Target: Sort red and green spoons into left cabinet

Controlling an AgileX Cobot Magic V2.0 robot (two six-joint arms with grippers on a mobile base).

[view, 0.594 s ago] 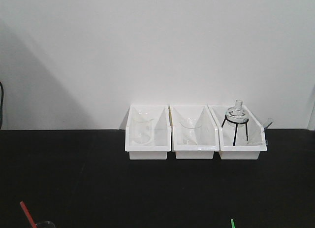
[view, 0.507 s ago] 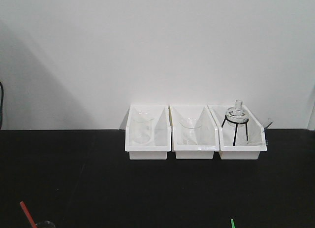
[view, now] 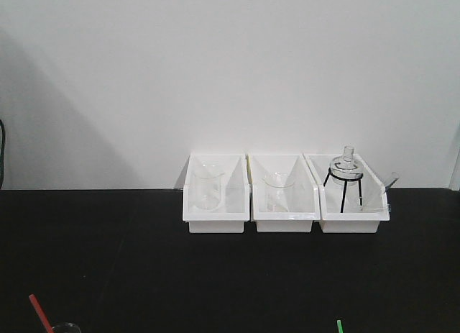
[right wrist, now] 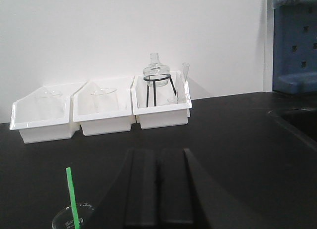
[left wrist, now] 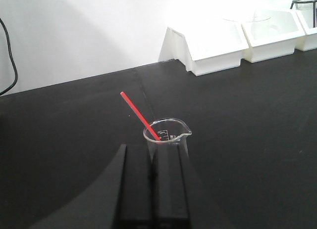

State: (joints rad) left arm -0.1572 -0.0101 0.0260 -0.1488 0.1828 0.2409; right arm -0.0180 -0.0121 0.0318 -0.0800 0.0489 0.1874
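The red spoon point(left wrist: 140, 115) stands handle-up in a small glass beaker point(left wrist: 167, 138) on the black table; its tip shows at the front view's bottom left point(view: 39, 313). My left gripper point(left wrist: 152, 152) is shut and empty just in front of that beaker. The green spoon point(right wrist: 72, 195) stands in another glass beaker point(right wrist: 69, 216) at the right wrist view's lower left; its tip shows in the front view point(view: 339, 326). My right gripper point(right wrist: 159, 157) is shut and empty, to the right of that beaker. The pale grey cabinet is out of view.
Three white bins point(view: 284, 193) stand in a row at the back against the white wall, holding glass beakers and a flask on a black tripod point(view: 343, 176). A blue unit point(right wrist: 295, 46) stands at the far right. A black cable point(left wrist: 11, 61) hangs at the left.
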